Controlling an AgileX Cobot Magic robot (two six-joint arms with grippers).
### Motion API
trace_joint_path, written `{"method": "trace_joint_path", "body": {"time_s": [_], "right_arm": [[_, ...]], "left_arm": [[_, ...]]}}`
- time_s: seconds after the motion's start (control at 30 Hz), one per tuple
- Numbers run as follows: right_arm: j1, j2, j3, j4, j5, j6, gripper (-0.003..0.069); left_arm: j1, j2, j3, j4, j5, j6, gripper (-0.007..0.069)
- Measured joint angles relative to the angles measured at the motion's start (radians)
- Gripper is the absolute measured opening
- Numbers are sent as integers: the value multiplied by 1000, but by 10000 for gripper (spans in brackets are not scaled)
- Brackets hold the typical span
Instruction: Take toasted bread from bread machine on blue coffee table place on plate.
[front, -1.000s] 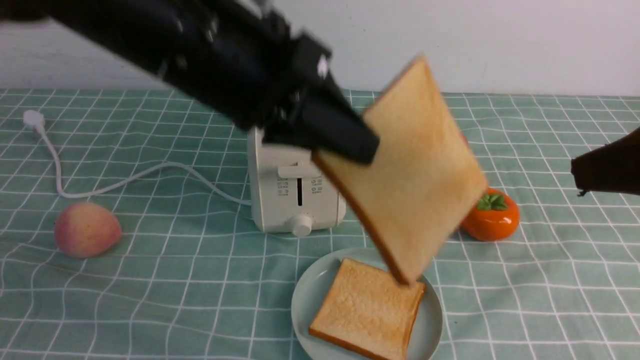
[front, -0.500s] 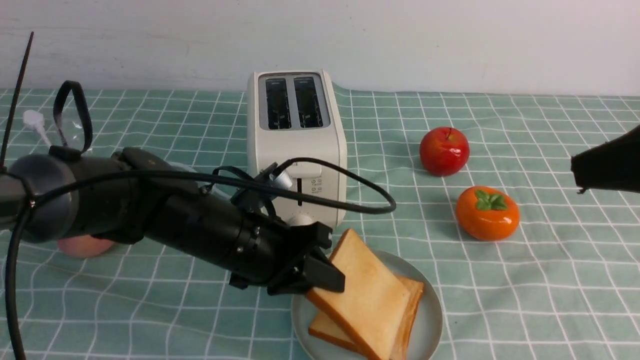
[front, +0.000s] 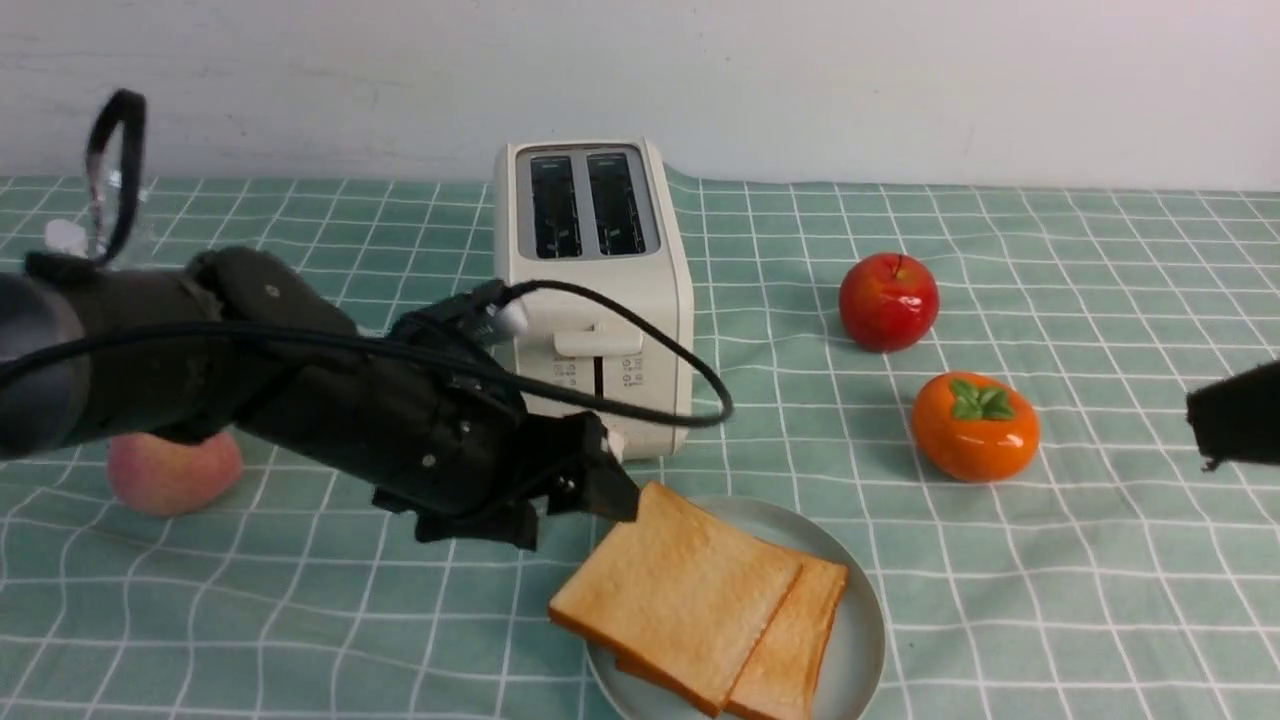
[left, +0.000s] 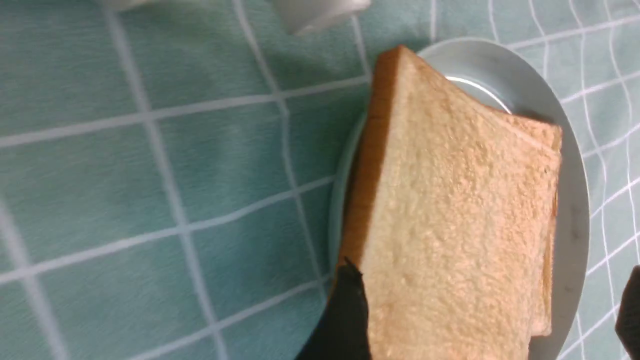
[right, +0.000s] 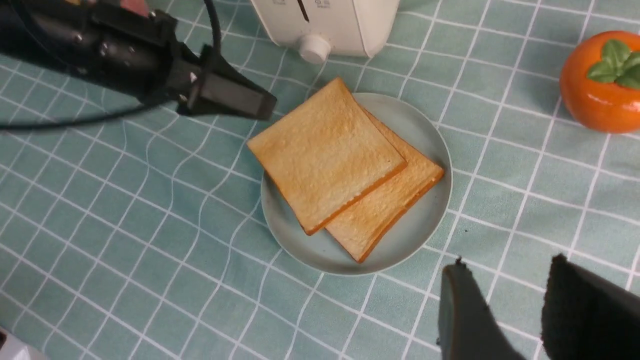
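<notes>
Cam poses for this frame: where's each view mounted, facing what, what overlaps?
Front: between the arms, facing forward over the blue coffee table at the bread machine; left gripper and right gripper show.
Left wrist: on the left arm, close above the toasted bread; its jaws show.
Right wrist: on the right arm, above the plate; its jaws show.
Shared: the bread on the plate.

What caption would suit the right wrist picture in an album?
Two toast slices overlap on the plate; the open left gripper hovers beside them, toaster nearby.
</notes>
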Motion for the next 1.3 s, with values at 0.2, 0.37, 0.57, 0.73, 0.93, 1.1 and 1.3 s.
{"method": "trace_joint_path", "body": {"time_s": [0.2,0.37,0.57,0.73,0.93,1.1,1.3], "right_arm": [[31,-300,269,8,-223,-42,238],[40,-551,532,27,-348,-76,160],[40,-827,759,57,-355,-103,-19],[40,-912,770,56,-395,-115,-18],[40,-914,770,56,-392,-119,-15],[40,-914,770,56,-381,-119,-11],[40,-914,770,56,-379,-119,-5]], "left_arm": [[105,-246,0,265,165,-346,582],[106,-475,19,302,347,-399,475],[106,-853,171,282,473,-409,217],[106,-1062,296,299,493,-409,-7],[106,-1096,328,349,537,-413,-14],[106,-1102,328,349,570,-413,-14],[106,-1102,328,355,575,-414,-14]]}}
